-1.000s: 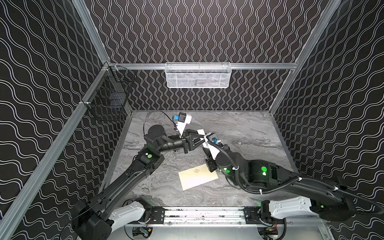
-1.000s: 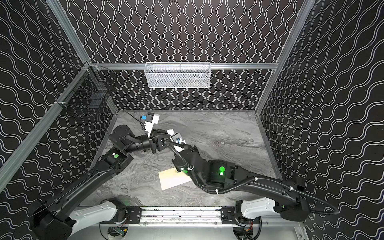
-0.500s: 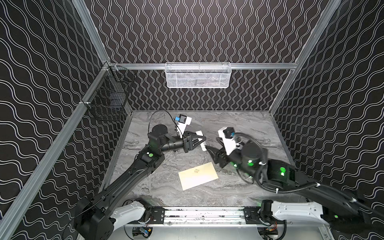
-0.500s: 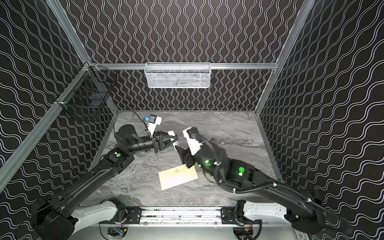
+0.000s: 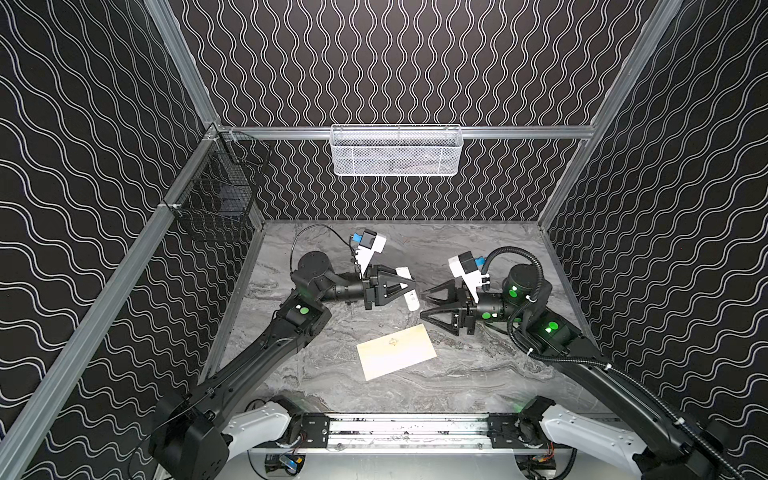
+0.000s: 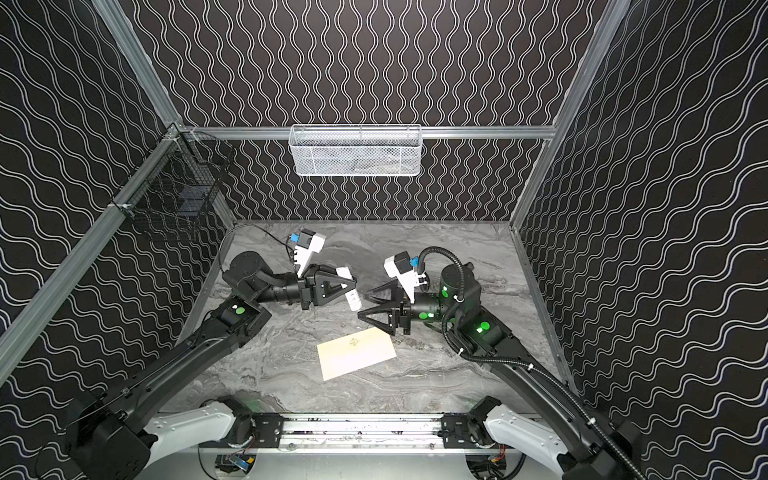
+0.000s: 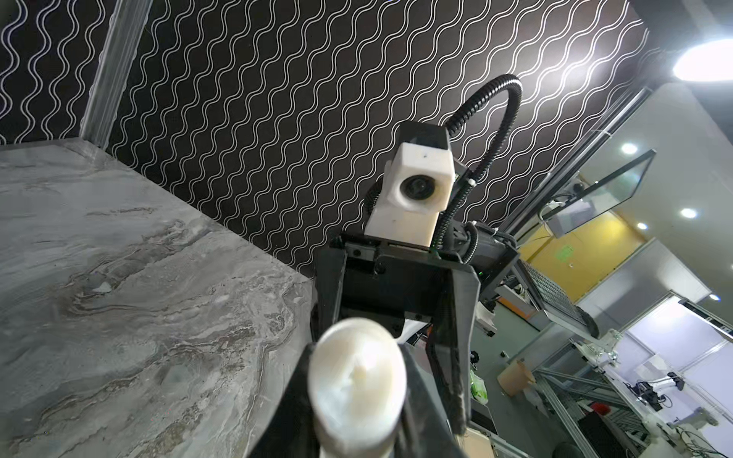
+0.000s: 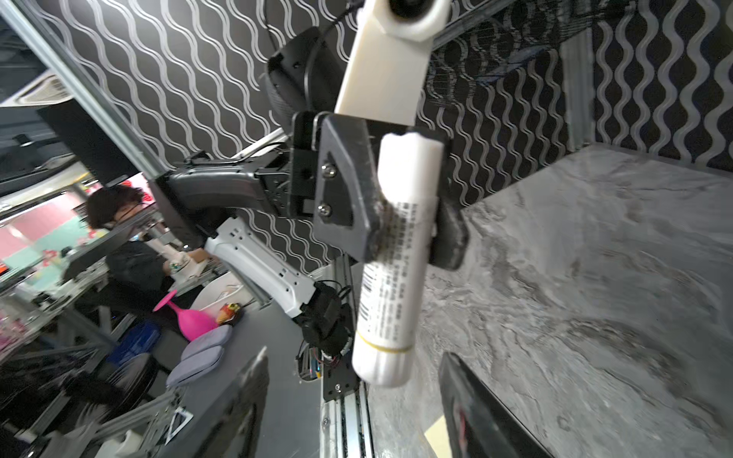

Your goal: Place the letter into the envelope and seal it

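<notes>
- My left gripper pinches a white cylinder crosswise, with 1 end hanging toward the table.
- My right gripper faces it, jaws spread, holding nothing.
- The envelope lies flat toward the front from both grippers, long axis roughly left-right and slightly tilted. My right gripper is nearer.
- The letter is not visible, so I cannot tell if it's inside.
- The marble table leaves open room all round the envelope.
</notes>
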Available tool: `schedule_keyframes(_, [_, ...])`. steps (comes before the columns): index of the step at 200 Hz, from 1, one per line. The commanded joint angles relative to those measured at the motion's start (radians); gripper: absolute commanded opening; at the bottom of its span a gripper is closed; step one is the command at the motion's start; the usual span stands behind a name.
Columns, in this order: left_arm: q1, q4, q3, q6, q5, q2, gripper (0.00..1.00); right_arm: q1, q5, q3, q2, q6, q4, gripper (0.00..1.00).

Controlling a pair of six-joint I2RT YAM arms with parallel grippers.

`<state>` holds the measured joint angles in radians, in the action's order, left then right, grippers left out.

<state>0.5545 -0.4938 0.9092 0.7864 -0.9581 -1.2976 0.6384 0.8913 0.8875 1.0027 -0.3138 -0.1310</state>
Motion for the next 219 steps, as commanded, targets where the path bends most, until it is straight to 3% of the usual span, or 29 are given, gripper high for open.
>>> schedule_keyframes(1, [0.002, -0.094, 0.002, 0.04, -0.018, -0.007, 0.0, -0.003, 0.13, -0.008, 0.032, -0.064, -0.155, 0.63])
schedule_keyframes(49, [0.011, -0.135, -0.002, 0.057, -0.009, -0.011, 0.0, 0.001, 0.154, 0.001, 0.088, -0.108, -0.229, 0.5])
schedule_keyframes(86, [0.013, -0.145, -0.007, 0.057, 0.004, -0.009, 0.0, 0.021, 0.141, 0.017, 0.127, -0.119, -0.241, 0.46])
schedule_keyframes(115, [0.019, -0.15, -0.01, 0.058, 0.008, -0.01, 0.0, 0.028, 0.144, 0.025, 0.137, -0.121, -0.249, 0.32])
schedule_keyframes(158, [0.02, -0.116, -0.015, 0.031, 0.031, 0.0, 0.0, 0.058, 0.1, 0.049, 0.131, -0.08, -0.184, 0.23])
schedule_keyframes(178, [0.021, -0.088, -0.015, 0.011, 0.05, 0.008, 0.0, 0.082, 0.015, 0.08, 0.114, -0.045, -0.097, 0.17])
schedule_keyframes(194, [0.021, -0.053, -0.016, -0.018, 0.077, 0.019, 0.0, 0.115, -0.121, 0.118, 0.093, 0.002, 0.022, 0.12])
schedule_keyframes(219, [0.021, 0.078, -0.013, -0.11, 0.166, 0.044, 0.0, 0.229, -0.511, 0.213, 0.066, 0.077, 0.235, 0.1])
